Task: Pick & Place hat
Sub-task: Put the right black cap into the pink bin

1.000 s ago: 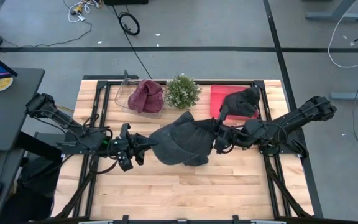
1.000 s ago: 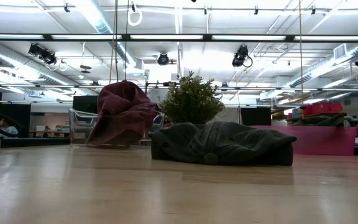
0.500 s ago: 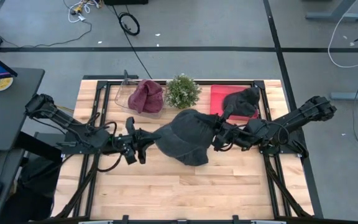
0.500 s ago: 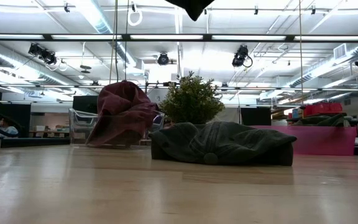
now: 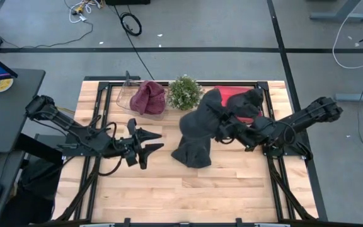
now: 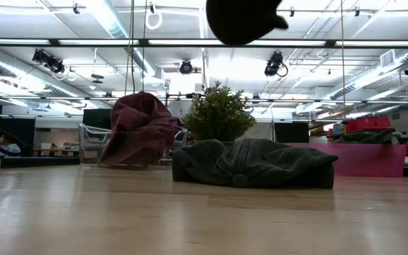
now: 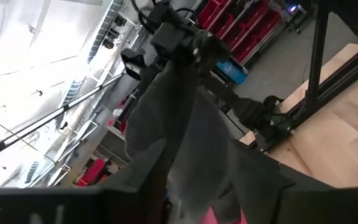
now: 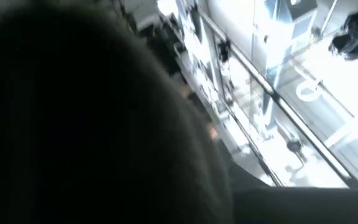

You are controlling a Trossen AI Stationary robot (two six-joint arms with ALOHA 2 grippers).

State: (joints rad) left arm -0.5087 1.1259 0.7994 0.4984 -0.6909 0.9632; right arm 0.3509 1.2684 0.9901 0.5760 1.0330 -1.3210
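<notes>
A dark grey hat [image 5: 200, 123] hangs in the air over the middle of the table. My right gripper [image 5: 223, 130] is shut on its right side. The left wrist view shows the same hat [image 7: 185, 130] drooping below that gripper [image 7: 166, 43]. Its lowest part [image 6: 243, 18] shows at the top of the low view. My left gripper [image 5: 157, 141] stands open a little to the hat's left, with nothing between its fingers. Another dark grey hat [image 6: 253, 163] lies flat on the table below. My right gripper holds the hanging hat by its upper edge [image 7: 166, 71], coming from the table's right side. The hat hangs slack below the fingers, lifted clear of the table. The cloth itself hides how many layers are pinched.
At the far edge stand a clear bin with a maroon hat [image 5: 149, 98], a small green plant [image 5: 185, 93] and a red tray [image 5: 227, 96] with a dark hat [image 5: 251, 101] on it. Bare wood lies along the near half of the table [image 5: 188, 195].
My left gripper has opened and let go of the hat's left edge. The hat, which was stretched between both grippers, has swung toward the table's right and now droops from my right gripper alone. That gripper has drawn it toward the far edge.
</notes>
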